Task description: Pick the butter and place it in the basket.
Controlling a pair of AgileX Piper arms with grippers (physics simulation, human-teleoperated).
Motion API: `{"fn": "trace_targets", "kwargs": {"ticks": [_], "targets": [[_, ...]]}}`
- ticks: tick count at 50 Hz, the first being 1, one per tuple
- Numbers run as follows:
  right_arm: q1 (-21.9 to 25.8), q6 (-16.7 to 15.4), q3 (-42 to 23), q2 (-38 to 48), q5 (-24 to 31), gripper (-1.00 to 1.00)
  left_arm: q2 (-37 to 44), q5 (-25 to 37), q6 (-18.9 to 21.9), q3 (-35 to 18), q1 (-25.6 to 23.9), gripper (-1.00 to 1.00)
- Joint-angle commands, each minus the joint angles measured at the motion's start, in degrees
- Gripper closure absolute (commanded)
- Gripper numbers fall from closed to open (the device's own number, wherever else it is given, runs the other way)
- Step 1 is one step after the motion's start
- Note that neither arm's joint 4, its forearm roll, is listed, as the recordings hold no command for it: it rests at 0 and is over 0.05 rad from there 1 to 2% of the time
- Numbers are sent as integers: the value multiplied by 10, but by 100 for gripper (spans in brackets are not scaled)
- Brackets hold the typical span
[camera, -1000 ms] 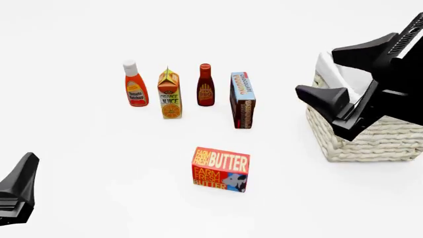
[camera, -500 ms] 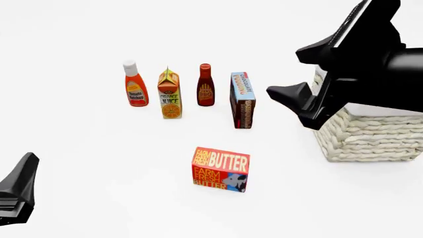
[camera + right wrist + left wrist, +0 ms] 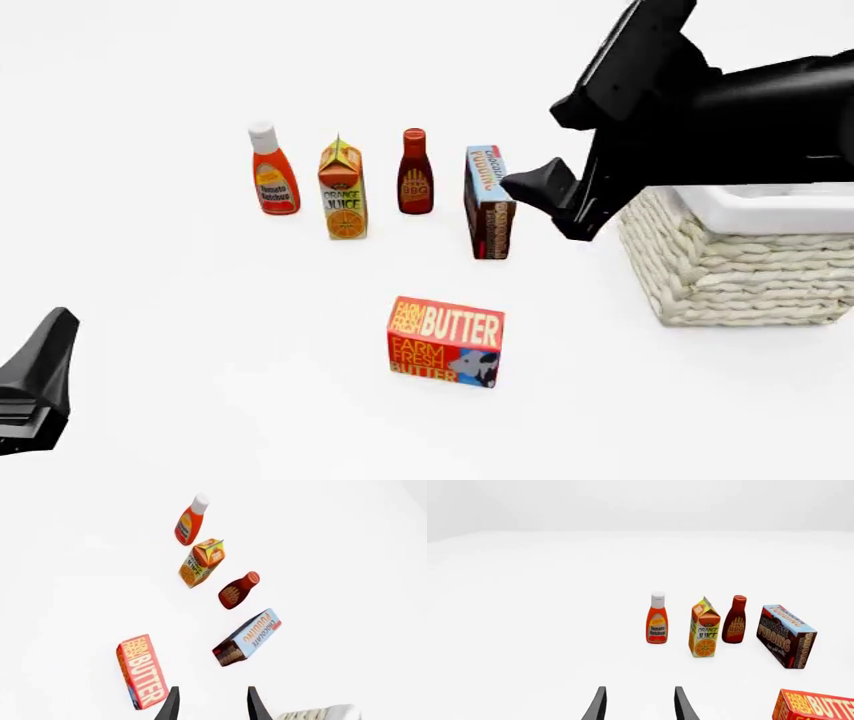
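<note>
White bench fills every view, with one of each grocery item counted: one tomato ketchup bottle, one orange juice carton, one BBQ sauce bottle and one chocolate pudding box, lined up in a row. One butter box is seen standing alone nearer the arms, untouched. One woven basket is shown fully only by the front view, at the right; merely a corner of it is caught in the right wrist view. The right tool is held above the bench beside the basket, fingers parted and nothing between them. The left tool is likewise spread and empty, low at the near left.
</note>
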Motion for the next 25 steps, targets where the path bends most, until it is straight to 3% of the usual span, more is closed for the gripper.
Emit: {"fn": "trace_targets", "kwargs": {"ticks": [1, 25], "targets": [[6, -12, -18, 37, 4, -100, 0, 0, 0, 0, 0, -100], [37, -66, -56, 47, 72, -100, 0, 0, 0, 0, 0, -100]]}}
